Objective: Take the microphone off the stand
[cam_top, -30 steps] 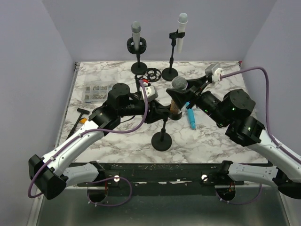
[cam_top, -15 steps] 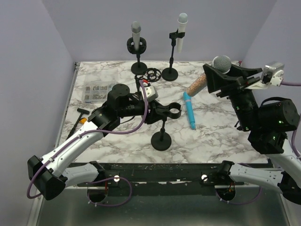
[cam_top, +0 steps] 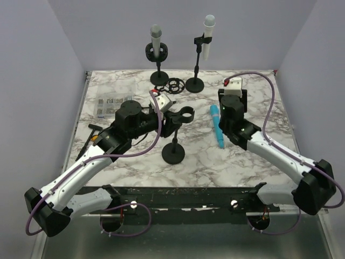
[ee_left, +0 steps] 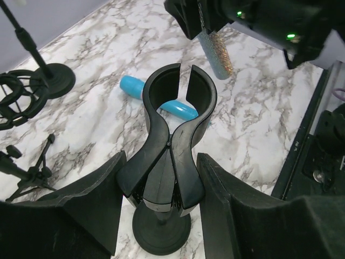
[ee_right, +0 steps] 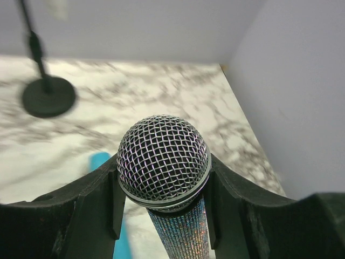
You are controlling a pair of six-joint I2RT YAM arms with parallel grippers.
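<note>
I see the mic (ee_right: 163, 162) out of the stand (cam_top: 173, 154) and pinched in my right gripper (ee_right: 163, 186), its mesh head wedged between both pads and its glittery body running down below them. It sits over the right half of the table (cam_top: 215, 162), toward the far edge, well apart from the stand; from above, the wrist hides it. The stand is upright near the middle of the table, a little closer to the near edge, and its clip (ee_left: 173, 102) holds nothing, prongs parted at the top. My left gripper (ee_left: 161, 162) has a finger on each side of the clip's lower part, close against it, but I cannot tell whether they squeeze it or only flank it. A blue stick (cam_top: 216, 125) lies flat on the table between the stand and the right arm. At the far edge two other stands hold a grey mic (cam_top: 156, 33) and a white mic (cam_top: 209, 22), with a black ring (cam_top: 175, 84) lying between their bases
</note>
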